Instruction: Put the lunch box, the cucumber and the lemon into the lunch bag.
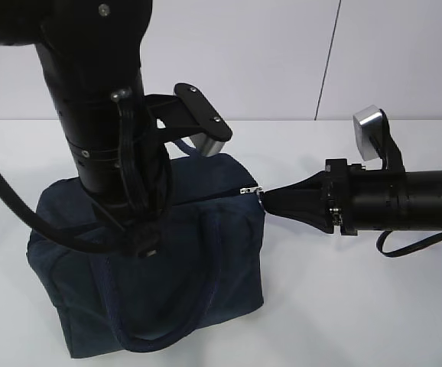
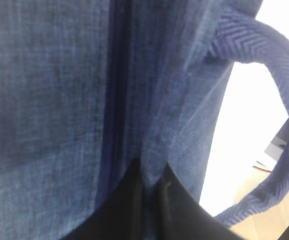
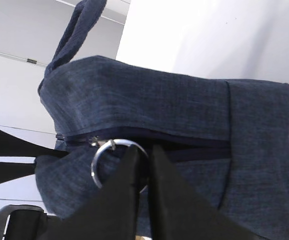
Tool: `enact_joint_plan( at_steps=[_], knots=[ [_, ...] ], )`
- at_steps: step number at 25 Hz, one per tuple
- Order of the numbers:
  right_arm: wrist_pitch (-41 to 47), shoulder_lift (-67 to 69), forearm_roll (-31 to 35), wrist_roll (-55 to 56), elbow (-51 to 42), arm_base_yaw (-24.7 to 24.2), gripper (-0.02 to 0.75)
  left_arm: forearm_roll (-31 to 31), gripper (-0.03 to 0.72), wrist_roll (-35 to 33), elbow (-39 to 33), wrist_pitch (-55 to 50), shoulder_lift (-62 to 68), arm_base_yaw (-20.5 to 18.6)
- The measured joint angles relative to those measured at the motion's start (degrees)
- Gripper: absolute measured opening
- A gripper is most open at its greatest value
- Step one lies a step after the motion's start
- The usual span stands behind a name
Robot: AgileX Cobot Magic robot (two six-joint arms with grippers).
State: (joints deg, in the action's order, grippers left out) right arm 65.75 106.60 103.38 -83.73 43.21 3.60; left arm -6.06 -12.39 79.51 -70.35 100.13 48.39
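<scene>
Sitting on the white table: the navy lunch bag, zipper running along its top and looking closed as far as the right wrist view shows. Reaching in level from the right, the right gripper, fingers pressed together and clamped on the silver ring pull at the bag's near top corner, the ring looping just above and to the left of the fingertips. Coming down from above onto the bag's top, the left gripper, its dark fingers together and apparently pinching a fold of fabric beside the zipper seam, though the close, blurred wrist view is leaving that uncertain. Arching to the right of that gripper, one looped handle. Showing no readable writing or label anywhere on bag or arms.
</scene>
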Motion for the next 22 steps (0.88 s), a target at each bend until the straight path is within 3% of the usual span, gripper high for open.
enact_joint_plan(
  at_steps=[3,11,15,19,22],
  knots=[
    [0.00,0.00,0.00,0.00,0.00,0.00,-0.013,0.10,0.007,0.00,0.00,0.00,0.00,0.00],
    [0.00,0.00,-0.87,-0.54,0.00,-2.28,-0.013,0.10,0.007,0.00,0.00,0.00,0.00,0.00],
    [-0.10,0.00,-3.01,3.79,0.00,-5.48,-0.014,0.10,0.007,0.00,0.00,0.00,0.00,0.00],
    [-0.10,0.00,-5.70,7.26,0.00,-5.76,-0.012,0.10,0.007,0.00,0.00,0.00,0.00,0.00],
    [-0.10,0.00,-6.24,9.19,0.34,-5.65,0.088,0.10,0.007,0.00,0.00,0.00,0.00,0.00]
  ],
)
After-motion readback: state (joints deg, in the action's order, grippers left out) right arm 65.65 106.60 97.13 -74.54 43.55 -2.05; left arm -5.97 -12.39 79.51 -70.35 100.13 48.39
